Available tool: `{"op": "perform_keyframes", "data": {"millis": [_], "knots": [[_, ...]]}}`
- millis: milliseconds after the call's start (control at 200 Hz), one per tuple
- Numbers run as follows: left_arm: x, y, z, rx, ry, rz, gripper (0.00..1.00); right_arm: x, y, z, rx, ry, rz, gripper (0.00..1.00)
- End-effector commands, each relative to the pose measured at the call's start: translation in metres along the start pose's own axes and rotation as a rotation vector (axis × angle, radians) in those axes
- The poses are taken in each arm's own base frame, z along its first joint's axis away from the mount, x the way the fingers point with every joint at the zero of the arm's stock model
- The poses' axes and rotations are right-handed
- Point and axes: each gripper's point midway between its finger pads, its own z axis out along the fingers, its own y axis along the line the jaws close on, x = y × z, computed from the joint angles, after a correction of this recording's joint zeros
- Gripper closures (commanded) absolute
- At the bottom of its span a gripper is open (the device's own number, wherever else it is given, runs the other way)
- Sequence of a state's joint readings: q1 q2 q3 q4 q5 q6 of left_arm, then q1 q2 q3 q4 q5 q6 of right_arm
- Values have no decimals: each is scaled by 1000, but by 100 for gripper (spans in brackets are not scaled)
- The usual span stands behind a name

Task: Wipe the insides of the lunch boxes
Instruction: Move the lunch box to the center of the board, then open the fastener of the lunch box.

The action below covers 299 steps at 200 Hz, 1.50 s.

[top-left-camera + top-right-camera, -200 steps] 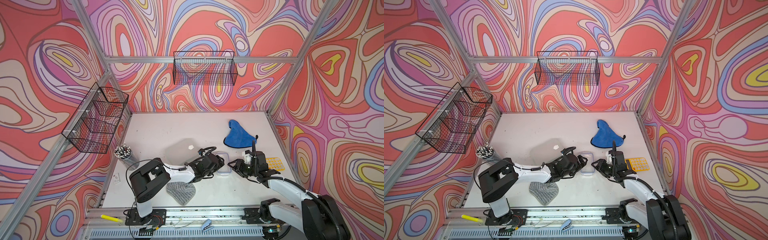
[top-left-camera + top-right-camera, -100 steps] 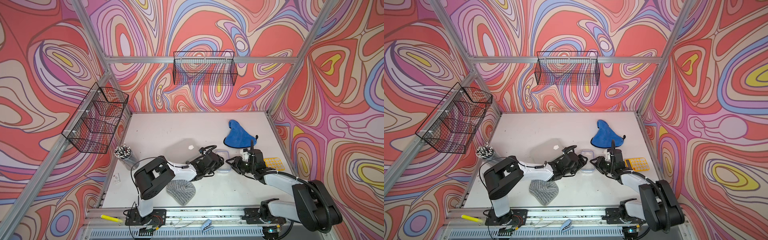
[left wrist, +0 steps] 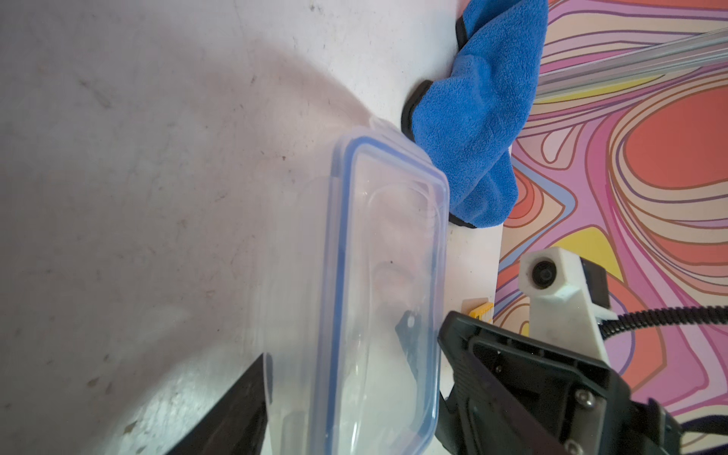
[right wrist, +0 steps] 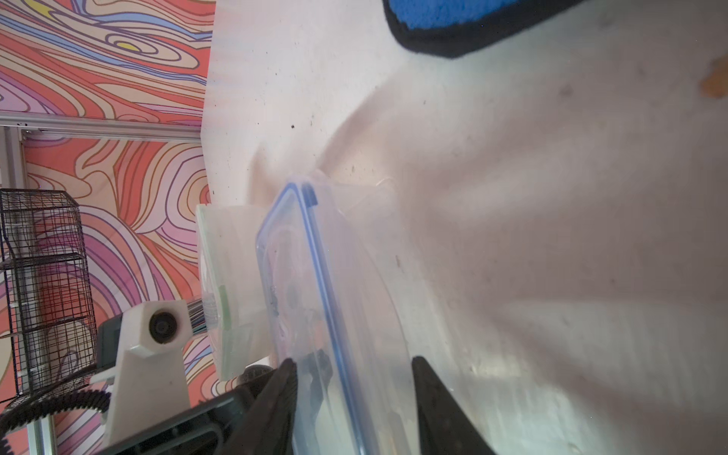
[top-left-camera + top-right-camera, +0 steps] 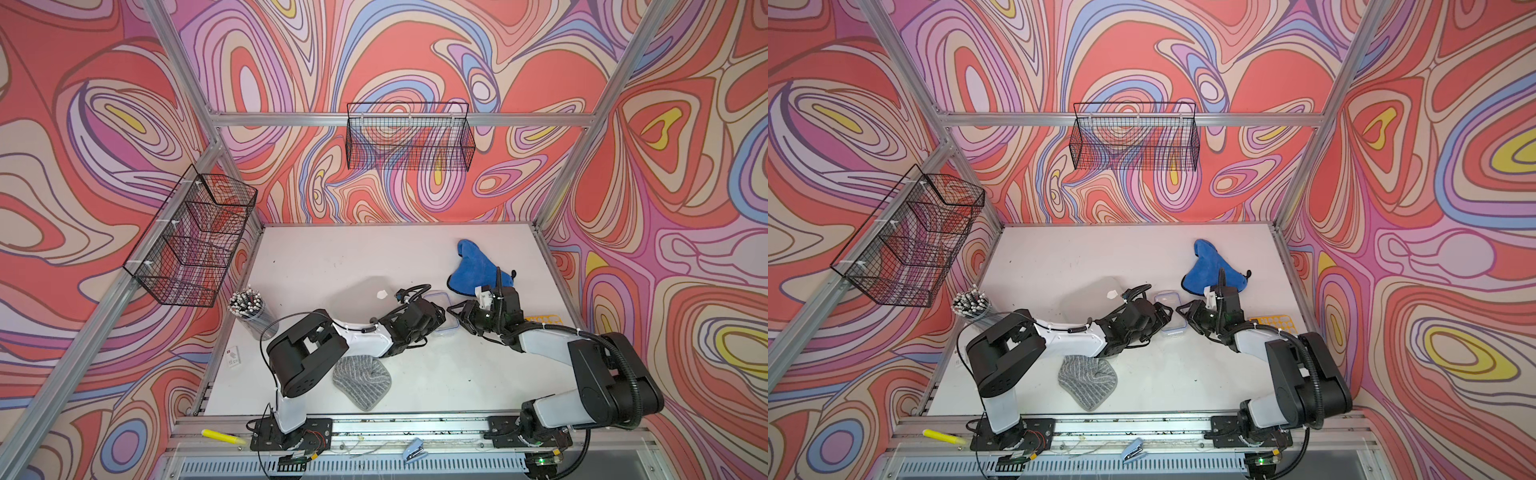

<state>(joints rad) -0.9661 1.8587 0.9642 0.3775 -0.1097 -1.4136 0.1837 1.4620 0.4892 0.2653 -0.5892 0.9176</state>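
Tabletop (image 5: 332,266) is white and scuffed. A wire basket (image 5: 409,141) hangs on the far wall above it, and a tiered wire basket (image 5: 195,237) hangs on the left wall. Your blue cloth (image 5: 473,270) lies crumpled at the far right, just beyond the small box. A grey striped cloth (image 5: 361,380) lies on the near side of your left arm (image 5: 365,340), apart from both boxes. A cup of pens (image 5: 249,309) stands at the left edge. At the right, a yellow calculator (image 5: 544,321) is mostly hidden by your right arm (image 5: 540,340).

The large lunch box (image 5: 357,299) sits left of centre. It is frosted-clear, with a small white tag on top and a green strip along its edge in the right wrist view. Your left arm crosses its near side and hides that edge. The small lunch box (image 5: 440,301) sits just right of it at the centre, clear with rounded corners, its blue-rimmed lid (image 3: 386,236) on.

Your two grippers meet at the near half of that small box. The right gripper (image 4: 354,360) comes in from the right with one finger on each side of the box's end. The left gripper (image 5: 435,321) comes in from the left. Both its fingers show, one on each side of the box. You cannot tell whether either pair of jaws presses on the box. Both cloths lie loose on the table.
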Motion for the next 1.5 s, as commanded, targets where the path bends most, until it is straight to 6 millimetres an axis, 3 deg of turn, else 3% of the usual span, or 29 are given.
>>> {"op": "perform_keyframes", "data": {"millis": [0, 496, 1062, 1492], "knots": [[-7, -2, -10, 7, -31, -1, 25, 0, 8, 3, -30, 15, -26, 52], [-19, 4, -28, -20, -44, 15, 18, -14, -2, -9, -3, -78, 7, 32], [-19, -16, -27, -87, 68, 227, 16, -16, -10, -6, -157, -175, 184, 40], [-14, 0, -17, -157, 130, 280, 20, -17, -10, -9, -261, -229, 251, 45]]}}
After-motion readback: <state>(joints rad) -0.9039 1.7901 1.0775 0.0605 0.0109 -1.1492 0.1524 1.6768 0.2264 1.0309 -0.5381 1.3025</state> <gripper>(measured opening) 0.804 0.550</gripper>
